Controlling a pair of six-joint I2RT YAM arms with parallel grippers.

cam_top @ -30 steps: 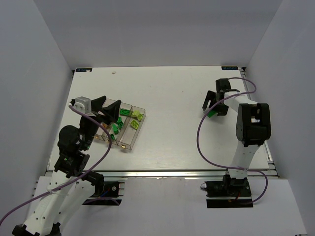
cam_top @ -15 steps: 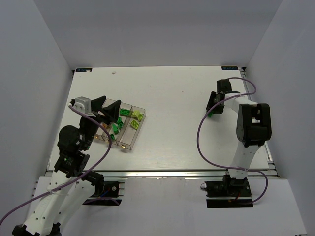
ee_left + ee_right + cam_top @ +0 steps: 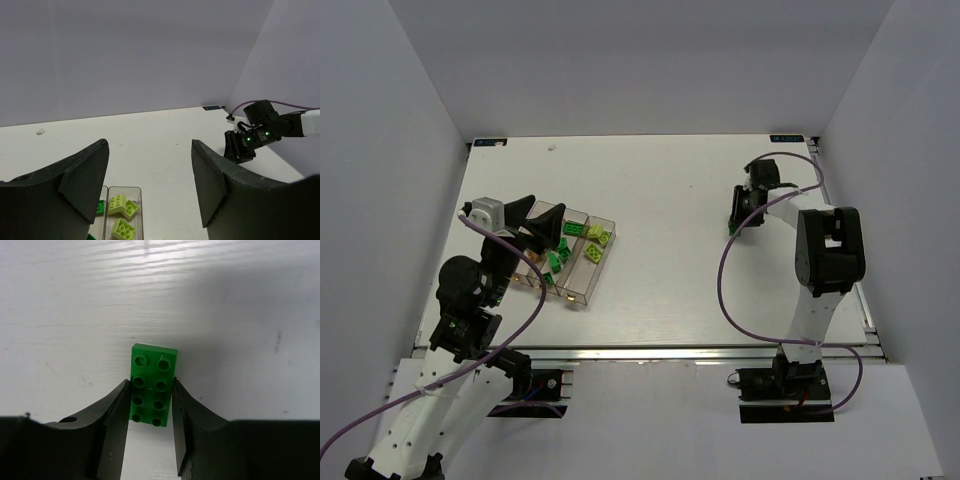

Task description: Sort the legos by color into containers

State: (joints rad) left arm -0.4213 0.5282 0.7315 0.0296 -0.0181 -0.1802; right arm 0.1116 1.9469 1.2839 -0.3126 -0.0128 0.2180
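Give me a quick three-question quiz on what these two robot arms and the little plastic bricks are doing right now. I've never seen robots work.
1. True or false: the left gripper, above the clear plastic rectangular bins, is clamped on a brick.
2. What does the right gripper grip? A) an orange brick B) a dark green studded plastic brick C) a bin wall
3. Fill in: the bin furthest right in the left wrist view holds small studded bricks coloured ____.
Key: 1 false, it is open and empty; 2 B; 3 lime yellow-green.
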